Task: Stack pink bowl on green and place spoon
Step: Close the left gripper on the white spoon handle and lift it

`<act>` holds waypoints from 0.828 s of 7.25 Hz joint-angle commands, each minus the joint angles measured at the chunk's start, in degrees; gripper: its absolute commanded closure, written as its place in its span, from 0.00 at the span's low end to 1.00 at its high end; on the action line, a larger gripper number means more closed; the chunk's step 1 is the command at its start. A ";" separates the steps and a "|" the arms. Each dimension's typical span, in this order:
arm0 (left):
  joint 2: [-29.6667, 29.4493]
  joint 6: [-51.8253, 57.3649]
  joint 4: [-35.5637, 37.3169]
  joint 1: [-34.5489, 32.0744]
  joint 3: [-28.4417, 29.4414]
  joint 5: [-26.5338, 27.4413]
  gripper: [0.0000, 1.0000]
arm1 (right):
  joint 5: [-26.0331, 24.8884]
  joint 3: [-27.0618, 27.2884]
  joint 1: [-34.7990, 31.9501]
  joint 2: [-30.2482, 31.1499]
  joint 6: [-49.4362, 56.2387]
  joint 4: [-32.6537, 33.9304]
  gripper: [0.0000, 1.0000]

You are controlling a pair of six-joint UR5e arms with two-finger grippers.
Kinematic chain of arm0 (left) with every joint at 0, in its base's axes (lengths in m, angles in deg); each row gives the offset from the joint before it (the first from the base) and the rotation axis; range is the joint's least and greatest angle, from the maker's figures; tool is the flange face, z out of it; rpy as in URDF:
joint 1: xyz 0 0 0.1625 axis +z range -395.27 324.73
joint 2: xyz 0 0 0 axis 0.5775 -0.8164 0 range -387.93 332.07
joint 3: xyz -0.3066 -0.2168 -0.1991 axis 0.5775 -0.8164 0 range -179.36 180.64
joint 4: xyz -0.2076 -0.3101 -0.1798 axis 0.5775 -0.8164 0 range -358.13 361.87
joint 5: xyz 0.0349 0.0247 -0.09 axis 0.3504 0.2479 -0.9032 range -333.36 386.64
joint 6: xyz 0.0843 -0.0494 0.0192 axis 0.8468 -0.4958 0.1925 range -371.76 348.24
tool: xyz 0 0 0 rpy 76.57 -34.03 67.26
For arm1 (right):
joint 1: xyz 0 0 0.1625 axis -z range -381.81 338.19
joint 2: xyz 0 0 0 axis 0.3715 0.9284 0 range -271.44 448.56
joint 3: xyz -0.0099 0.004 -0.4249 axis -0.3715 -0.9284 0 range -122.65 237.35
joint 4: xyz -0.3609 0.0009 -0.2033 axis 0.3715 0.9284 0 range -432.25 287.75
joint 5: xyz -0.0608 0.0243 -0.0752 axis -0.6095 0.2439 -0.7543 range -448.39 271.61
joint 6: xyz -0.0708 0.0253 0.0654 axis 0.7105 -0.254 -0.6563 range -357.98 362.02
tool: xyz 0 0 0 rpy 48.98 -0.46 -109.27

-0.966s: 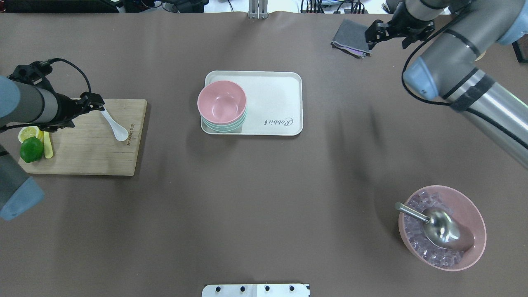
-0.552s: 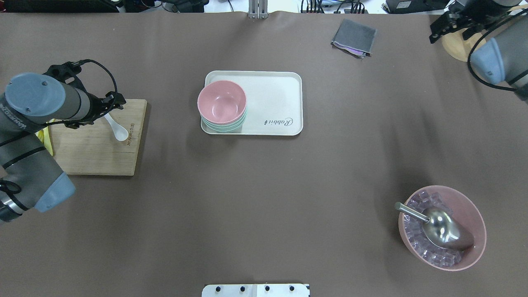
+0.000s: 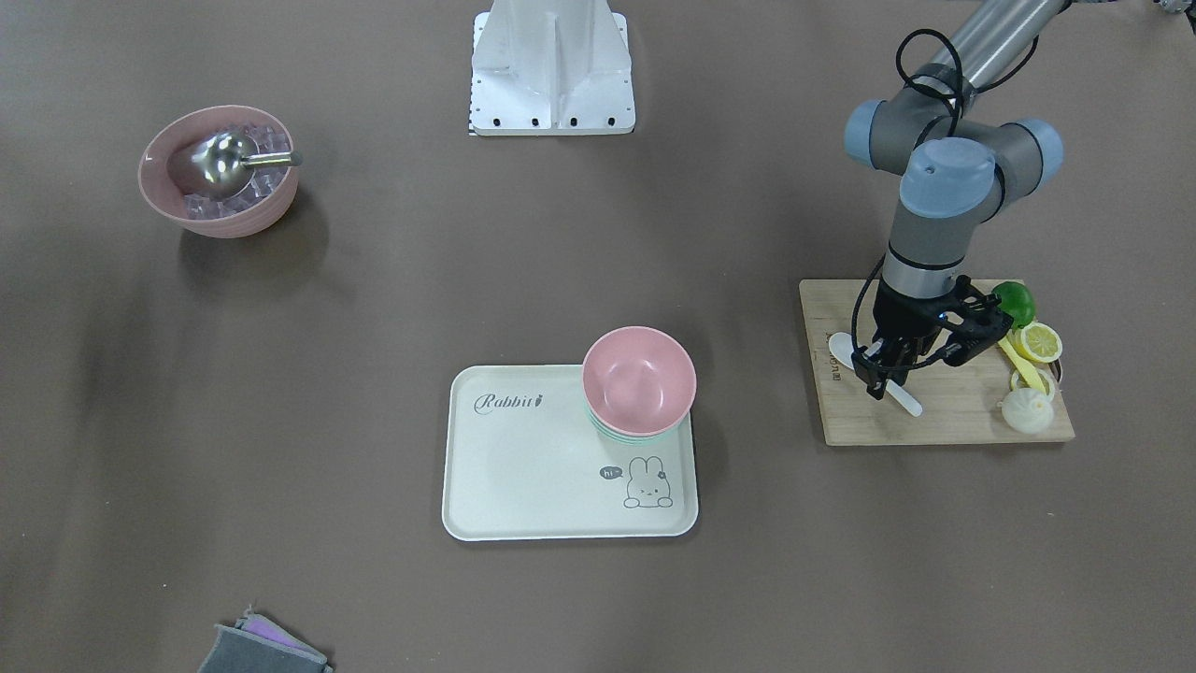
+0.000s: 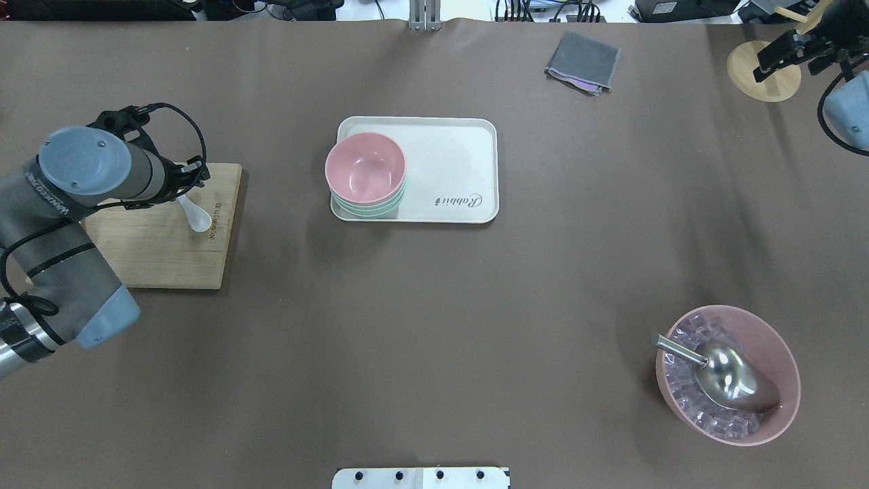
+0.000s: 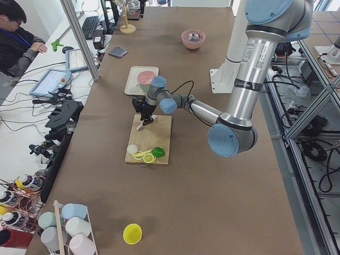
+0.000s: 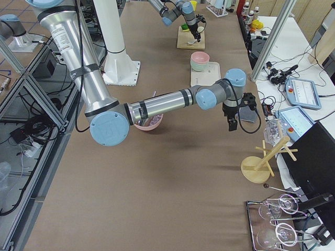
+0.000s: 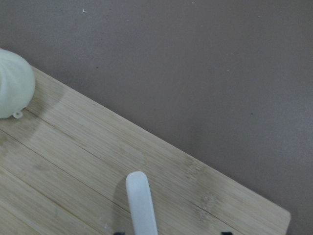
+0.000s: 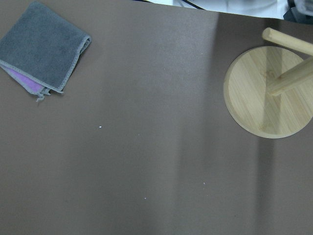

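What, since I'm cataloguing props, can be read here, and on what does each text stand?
"Rabbit": in script on the tray.
"hi": in a speech bubble beside the rabbit drawing, also on the tray.
Print along the board edge: too small to read.
Lettering on the left arm: too blurred to read.

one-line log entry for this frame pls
stack: pink bowl on green bowls, on tray | spoon: lying on cutting board | left gripper: open over spoon handle | right gripper: near wooden stand, open
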 commanded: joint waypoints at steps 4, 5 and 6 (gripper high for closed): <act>0.49 0.05 -0.03 0.57 0.03 0.16 0.59 | -0.43 0.10 -0.03 0.22 0.00 0.00 0.00; 0.49 0.05 -0.03 0.75 0.03 0.16 0.68 | -0.43 0.10 -0.03 0.30 0.00 0.00 0.00; 0.58 0.14 0.06 1.01 0.20 0.77 0.83 | -0.43 0.10 -0.03 0.48 0.00 0.00 0.00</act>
